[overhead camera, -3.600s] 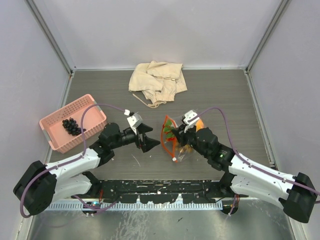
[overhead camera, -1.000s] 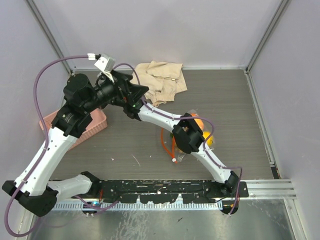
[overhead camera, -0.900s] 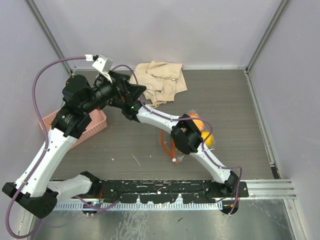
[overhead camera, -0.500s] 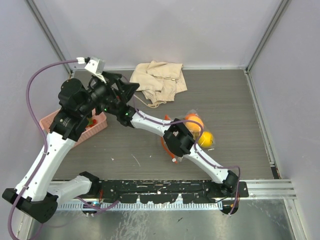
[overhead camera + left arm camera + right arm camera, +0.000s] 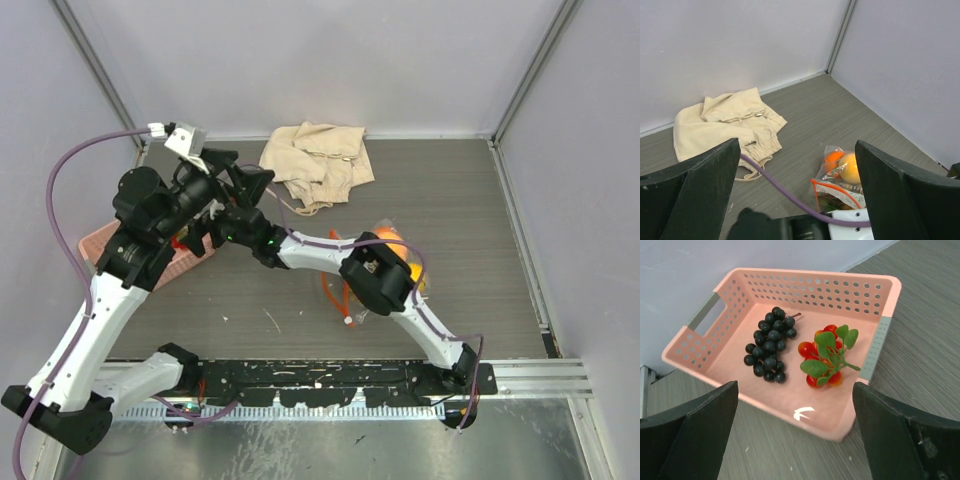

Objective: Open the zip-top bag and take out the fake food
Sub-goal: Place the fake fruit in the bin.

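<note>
Left gripper [image 5: 797, 150]: raised high above the left part of the table [image 5: 470, 200], fingers [image 5: 695, 187] spread wide, nothing between them. Right gripper [image 5: 795, 386]: reached across to the left side, poised above the near edge of the pink mesh basket [image 5: 805, 287], fingers [image 5: 690, 432] likewise spread wide and empty. Basket contents, by my right wrist view: a bunch of dark grapes [image 5: 769, 347] lying left of centre, and just beside it, to the right, a berry cluster [image 5: 827, 357] of red and orange berries with green leaves; the two lie close, and I cannot tell whether they touch. The zip-top bag [image 5: 837, 176] lies on the table right of centre, well apart from the basket and partly under my right forearm in the top view. Its orange-red zip strip [image 5: 826, 186] runs as a loop around the mouth. Inside it, at the far end, an orange fruit [image 5: 832, 160] and a yellower fruit [image 5: 850, 167] sit side by side, touching. A beige cloth [image 5: 725, 122] lies crumpled by the back wall, apart from the bag. A purple cable [image 5: 780, 187] crosses my left wrist view.
</note>
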Tool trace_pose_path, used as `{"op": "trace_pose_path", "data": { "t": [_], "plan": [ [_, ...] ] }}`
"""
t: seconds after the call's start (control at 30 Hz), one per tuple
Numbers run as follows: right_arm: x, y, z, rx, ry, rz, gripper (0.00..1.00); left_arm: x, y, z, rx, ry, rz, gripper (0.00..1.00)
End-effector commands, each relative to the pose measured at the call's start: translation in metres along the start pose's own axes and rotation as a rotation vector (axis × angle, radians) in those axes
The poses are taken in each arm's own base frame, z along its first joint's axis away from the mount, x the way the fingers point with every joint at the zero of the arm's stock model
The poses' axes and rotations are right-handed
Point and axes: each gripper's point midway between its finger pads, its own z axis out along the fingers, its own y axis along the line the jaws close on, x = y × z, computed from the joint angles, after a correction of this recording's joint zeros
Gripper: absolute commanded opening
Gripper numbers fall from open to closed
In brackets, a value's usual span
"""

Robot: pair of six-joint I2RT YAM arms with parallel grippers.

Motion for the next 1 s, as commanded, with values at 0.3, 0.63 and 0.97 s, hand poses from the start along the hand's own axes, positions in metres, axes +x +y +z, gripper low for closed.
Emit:
{"op": "trace_pose_path", "data": {
  "t": [0.3, 0.63, 0.97],
  "plan": [
    [-0.095, 0.011, -0.129, 0.048, -0.159, -0.124, 1.0, -0.048, 0.007, -0.032, -0.085, -0.192, 0.143, 0.98],
    [-0.071, -0.006, -0.251, 0.196, -0.081, -0.145, 1.0, -0.033, -0.02, -0.062, 0.002, -0.096, 0.038, 0.98],
    [-0.098, -0.029, -0.378, 0.459, -0.129, -0.113, 1.0, 0.057, -0.051, -0.064, 0.188, 0.115, -0.3, 0.98]
  ]
}}
